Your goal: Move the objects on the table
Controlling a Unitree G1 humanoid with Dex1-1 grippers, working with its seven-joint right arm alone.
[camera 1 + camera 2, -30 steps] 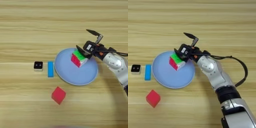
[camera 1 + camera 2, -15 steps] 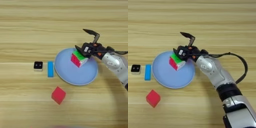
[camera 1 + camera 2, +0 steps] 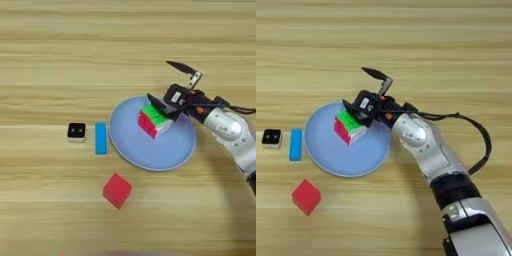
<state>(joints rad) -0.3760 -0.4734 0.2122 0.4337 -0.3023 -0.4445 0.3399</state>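
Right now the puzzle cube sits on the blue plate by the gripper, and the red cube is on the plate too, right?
Not quite. The puzzle cube is on the blue plate by the gripper, but the red cube lies on the bare table in front of the plate, as the left eye view shows.

forearm [image 3: 235, 137] cut off at right edge

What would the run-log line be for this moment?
right gripper: open, fingers spread beside puzzle cube | puzzle cube: on blue plate | red cube: on table, untouched
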